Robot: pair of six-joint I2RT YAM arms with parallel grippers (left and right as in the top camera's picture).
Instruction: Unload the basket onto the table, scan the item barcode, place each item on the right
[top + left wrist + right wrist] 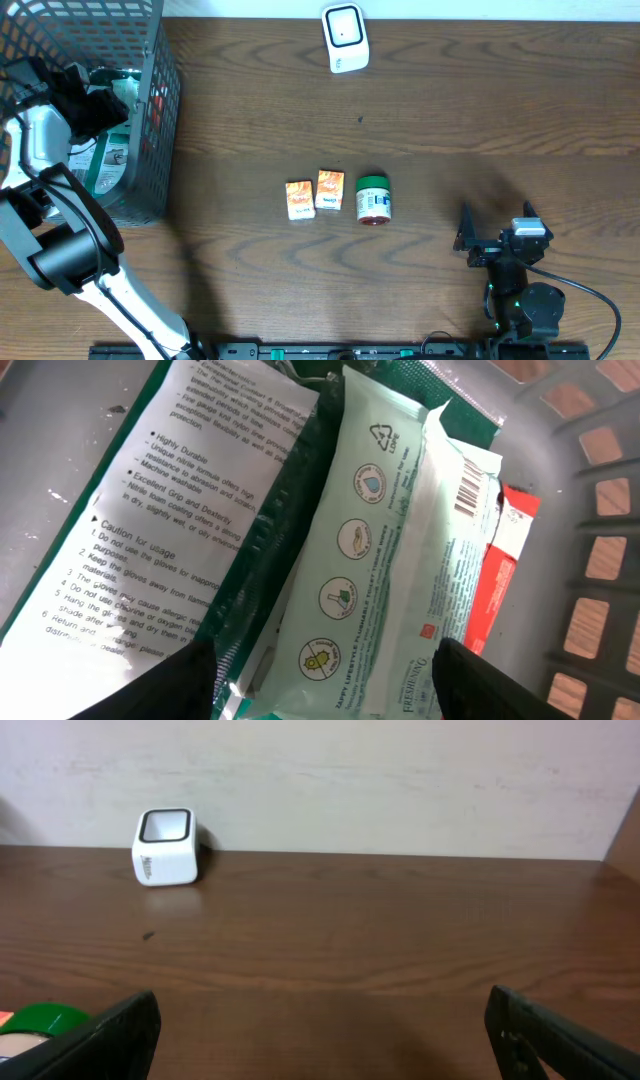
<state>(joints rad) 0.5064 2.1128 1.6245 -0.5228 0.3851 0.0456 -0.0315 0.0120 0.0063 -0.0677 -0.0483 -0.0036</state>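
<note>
Left gripper (325,685) is down in the mesh basket (160,110), black fingers straddling a glossy, soft pale-green wipes pack (370,560) with a barcode near its edge. Squeezed or merely flanked, I cannot tell. Right gripper (322,1020) gapes wide and empty above the wood-grain table (400,920), facing the boxy white scanner (165,848).
</note>
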